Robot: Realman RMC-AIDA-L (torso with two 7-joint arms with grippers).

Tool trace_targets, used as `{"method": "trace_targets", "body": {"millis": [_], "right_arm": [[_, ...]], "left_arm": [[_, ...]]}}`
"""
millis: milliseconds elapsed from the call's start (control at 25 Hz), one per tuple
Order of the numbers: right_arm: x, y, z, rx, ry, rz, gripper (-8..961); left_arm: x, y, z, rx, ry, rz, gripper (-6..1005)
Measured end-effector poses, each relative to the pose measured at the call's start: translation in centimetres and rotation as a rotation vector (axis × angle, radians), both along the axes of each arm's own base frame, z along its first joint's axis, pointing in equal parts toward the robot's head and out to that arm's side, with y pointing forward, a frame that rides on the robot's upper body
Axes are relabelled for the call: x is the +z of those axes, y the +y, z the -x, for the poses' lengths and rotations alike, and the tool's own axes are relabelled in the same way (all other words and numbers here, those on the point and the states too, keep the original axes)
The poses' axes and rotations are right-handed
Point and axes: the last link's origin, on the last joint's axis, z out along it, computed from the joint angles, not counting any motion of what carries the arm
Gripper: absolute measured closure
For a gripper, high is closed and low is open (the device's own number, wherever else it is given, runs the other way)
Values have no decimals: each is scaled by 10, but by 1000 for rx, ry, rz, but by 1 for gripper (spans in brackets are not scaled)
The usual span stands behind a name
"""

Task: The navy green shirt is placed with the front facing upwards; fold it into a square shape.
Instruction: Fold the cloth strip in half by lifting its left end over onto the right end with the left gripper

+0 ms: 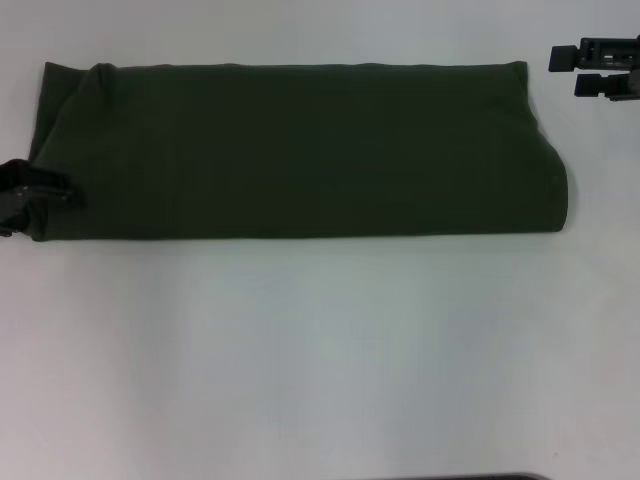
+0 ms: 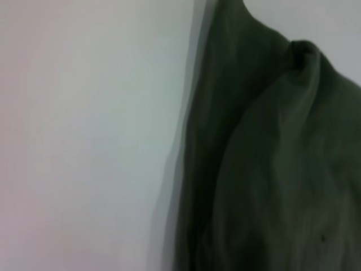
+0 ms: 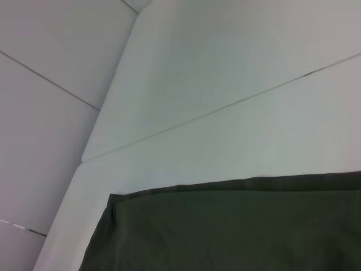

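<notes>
The navy green shirt [image 1: 300,150] lies flat on the white table [image 1: 320,350] as one long band running left to right, plain side up, with no lettering showing. Its right end is rounded over in a soft fold. My left gripper [image 1: 40,195] sits at the shirt's near left corner, touching the cloth; the left wrist view shows the rumpled shirt [image 2: 271,169] close up. My right gripper [image 1: 566,72] hovers open beyond the far right corner, apart from the cloth. The right wrist view shows the shirt's [image 3: 225,231] far edge.
White tabletop [image 3: 237,130] extends past the shirt on the far side, with a seam line across it and the table's edge and corner beyond. A wide bare strip of table lies between the shirt and the near edge.
</notes>
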Motion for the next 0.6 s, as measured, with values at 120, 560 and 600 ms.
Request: {"method": "trace_targets", "body": {"millis": [120,560,600], "right_arm": [[0,0,0,1,3,1,48],[4,-3,2,11,19,19,67],[4,-4,2,12,19,23,69]], "left_arm": [[-1,2,-4,-18,16,18,272],[-3,1,-12,-37,-10,50,690],[-3,0,-13,-41,-12,56,725]]}}
